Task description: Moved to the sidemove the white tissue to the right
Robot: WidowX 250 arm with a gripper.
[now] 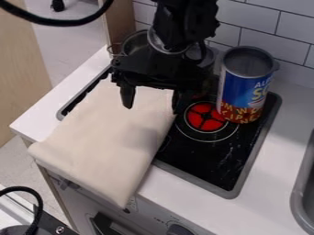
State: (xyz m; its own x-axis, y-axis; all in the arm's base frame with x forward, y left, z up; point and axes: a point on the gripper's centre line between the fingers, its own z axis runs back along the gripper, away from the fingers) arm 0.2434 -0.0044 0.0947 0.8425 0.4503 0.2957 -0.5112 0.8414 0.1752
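Over the cloth (104, 137), the hand (154, 99) gapes, seemingly empty, near an upright blue can (240, 92).

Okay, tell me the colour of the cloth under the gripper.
The cloth is a plain off-white or cream, seen best in the camera view.

1. I see an open-topped can (245, 92) standing upright by the red burner (205, 117).
2. My camera shows a black stove top (208, 167) set in the white worktop (279, 158).
3. I have a grey sink (300, 197) at the view's right edge.
4. Behind, I see a tiled wall (264, 27).
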